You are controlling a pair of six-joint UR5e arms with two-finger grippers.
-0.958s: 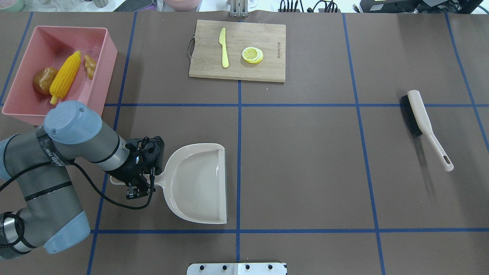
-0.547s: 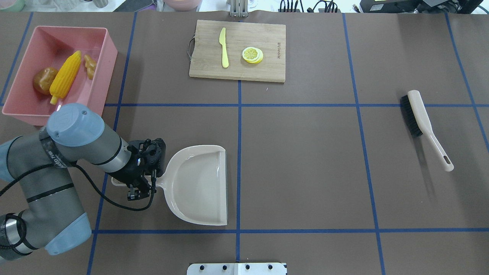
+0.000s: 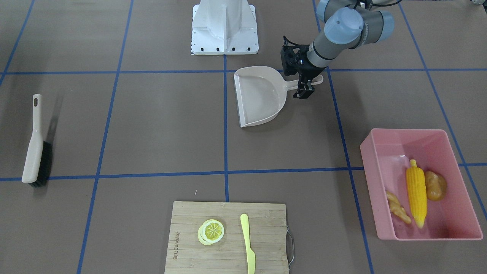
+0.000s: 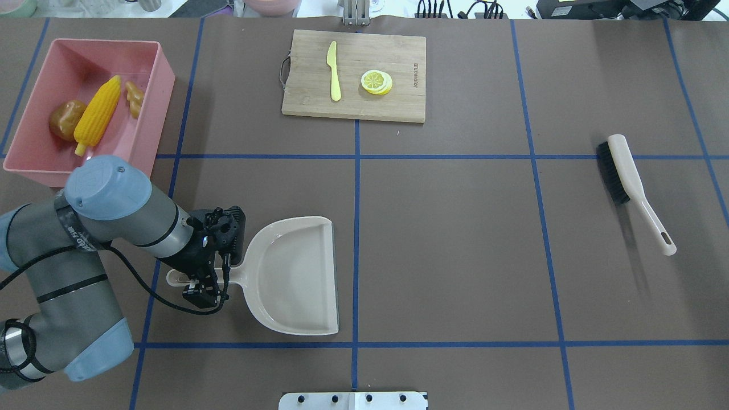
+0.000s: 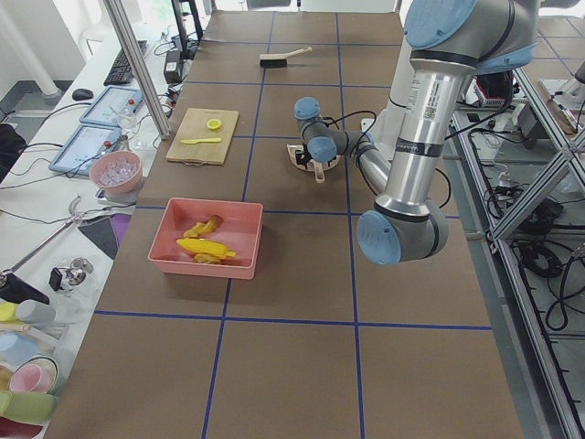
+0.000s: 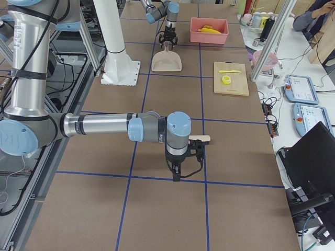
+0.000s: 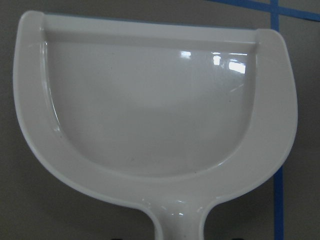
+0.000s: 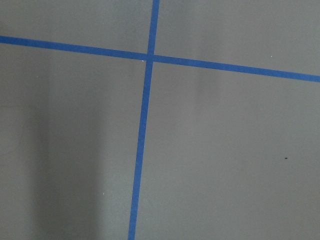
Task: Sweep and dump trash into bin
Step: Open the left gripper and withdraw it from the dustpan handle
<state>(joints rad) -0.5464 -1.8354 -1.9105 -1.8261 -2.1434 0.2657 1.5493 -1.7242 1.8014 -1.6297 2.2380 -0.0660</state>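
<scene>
The pink bin [image 4: 165,74] stands at the table's far left and also shows in the front view [image 3: 366,152]. Inside it lie the yellow corn cob [image 4: 98,117], the brown potato [image 4: 61,119] and the tan ginger root [image 4: 135,98]. The beige dustpan [image 4: 296,276] lies flat and empty on the table. My left gripper [image 4: 206,280] is over its handle, with the jaws open on either side of it. The left wrist view shows only the empty dustpan [image 7: 150,100]. My right gripper [image 6: 178,175] hangs low over the table in the exterior right view; I cannot tell whether it is open.
A beige brush [image 4: 626,171] with black bristles lies at the far right. A wooden cutting board [image 4: 398,57] at the back middle carries a pale yellow knife [image 4: 334,71] and lemon slices [image 4: 376,81]. Blue tape lines cross the brown table.
The dustpan has settled a little lower and flatter on the table. My left gripper's visible finger has moved away from the handle, and more of the handle's end shows.
</scene>
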